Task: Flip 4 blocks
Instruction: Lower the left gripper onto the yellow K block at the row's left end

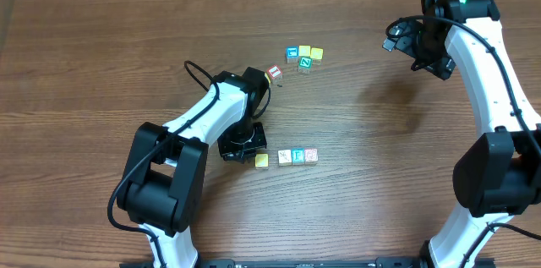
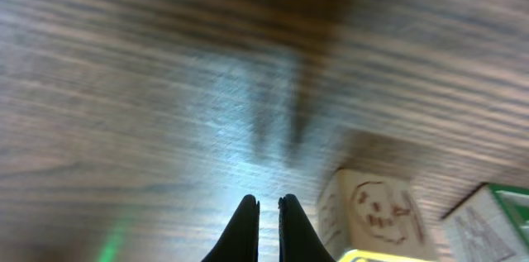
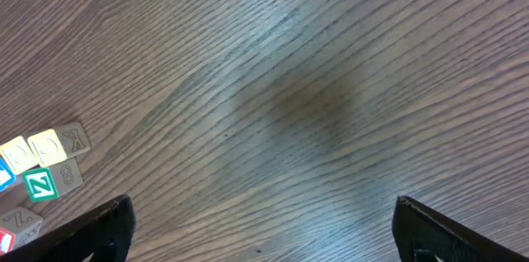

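Blocks look light, stiff, slippy, so we'd pinch opposite side faces; left pincer pressed together, right pincer spread.

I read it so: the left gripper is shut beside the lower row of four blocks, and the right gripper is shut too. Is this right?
Not fully. The right gripper is open, not shut: the right wrist view shows its fingers wide apart. The left gripper is indeed shut beside the lower row of four blocks.
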Available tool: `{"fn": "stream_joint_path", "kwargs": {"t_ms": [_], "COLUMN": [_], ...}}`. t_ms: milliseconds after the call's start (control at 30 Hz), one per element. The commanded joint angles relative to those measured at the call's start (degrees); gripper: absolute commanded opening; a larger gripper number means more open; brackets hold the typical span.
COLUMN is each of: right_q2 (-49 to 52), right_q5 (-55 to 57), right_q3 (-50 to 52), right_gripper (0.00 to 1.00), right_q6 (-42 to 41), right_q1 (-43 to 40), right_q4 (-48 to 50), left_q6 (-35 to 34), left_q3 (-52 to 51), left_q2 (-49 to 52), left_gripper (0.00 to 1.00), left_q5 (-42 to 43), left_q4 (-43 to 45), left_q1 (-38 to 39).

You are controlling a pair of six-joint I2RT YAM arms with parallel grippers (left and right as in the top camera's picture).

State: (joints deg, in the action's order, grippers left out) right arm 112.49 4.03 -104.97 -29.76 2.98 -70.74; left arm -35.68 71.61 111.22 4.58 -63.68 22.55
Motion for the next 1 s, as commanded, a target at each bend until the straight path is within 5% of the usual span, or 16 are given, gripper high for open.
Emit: {"fn": "stream_joint_path", "kwargs": {"t_ms": [0, 967], "right_q2": [-0.6, -0.6], "right_q5": [0.6, 0.6], "right_q3": [-0.4, -0.4], "right_gripper": [1.00, 1.00], "right_q6": [0.2, 0.2], "right_q1": [-0.1, -0.1], "right_q4": [0.2, 0.2], "left_q6": [-0.4, -0.5], "left_q3": [-0.3, -0.3], "left_q2": [-1.0, -1.0], "left_gripper": [0.04, 0.04], "left_q5": [1.5, 3.0], "left_q4": [0.9, 1.7], "left_q1": [0.8, 1.2]}}
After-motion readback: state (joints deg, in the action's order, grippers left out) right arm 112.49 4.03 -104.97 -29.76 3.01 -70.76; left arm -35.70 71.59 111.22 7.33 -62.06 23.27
